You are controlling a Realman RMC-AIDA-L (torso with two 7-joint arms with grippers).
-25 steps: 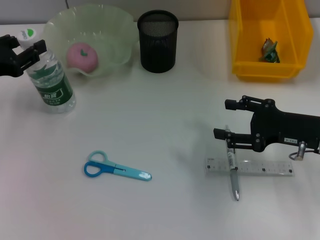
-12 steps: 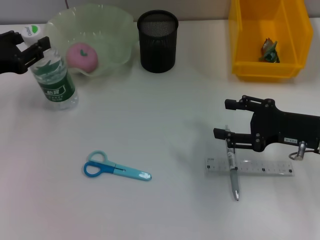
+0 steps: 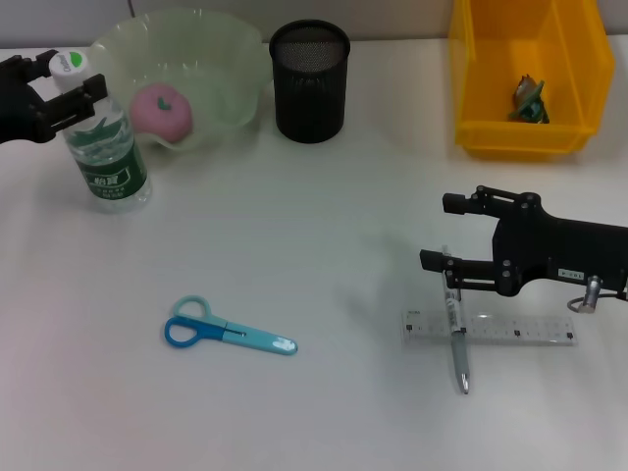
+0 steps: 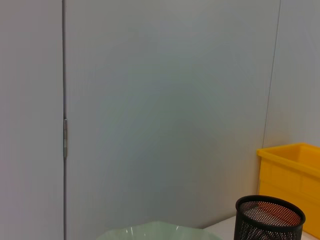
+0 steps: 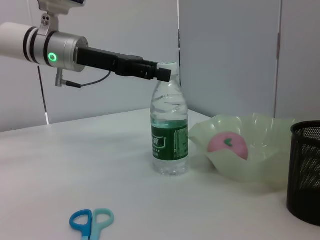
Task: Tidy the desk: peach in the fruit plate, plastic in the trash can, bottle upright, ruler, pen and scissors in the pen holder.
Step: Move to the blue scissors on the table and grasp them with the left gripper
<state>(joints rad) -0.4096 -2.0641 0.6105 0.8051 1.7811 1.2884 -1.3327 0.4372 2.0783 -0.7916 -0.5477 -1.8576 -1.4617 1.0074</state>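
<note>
While several items are already in place, the desk is only partly tidied. A pink peach (image 3: 160, 108) is seen lying in the pale green fruit plate (image 3: 231, 54) at the far left of the table, so that step appears done. A small crumpled piece of greenish plastic (image 3: 530, 100) is seen inside the yellow trash can (image 3: 471, 78) at the far right, so that step appears done too.

A clear water bottle (image 3: 103, 147) with a green label is shown standing upright just beside the fruit plate. Its neck is being let go near the white cap by the left gripper (image 3: 61, 93), whose fingers are opening around it; in the right wrist view the bottle's base is seen resting on the table. This step is judged nearly finished, with only the release left.

Three items remain out of place. Blue scissors (image 3: 228, 332) lie flat near the front of the table, well apart from everything else. A clear ruler (image 3: 510, 329) lies flat at the right, with a grey pen (image 3: 457, 343) laid across it. The right gripper (image 3: 444, 234) is held just above the pen's far end, its fingers spread apart and nothing held between them. The black mesh pen holder (image 3: 309, 83) stands at the back between plate and trash can, and no tools can be seen in it.
</note>
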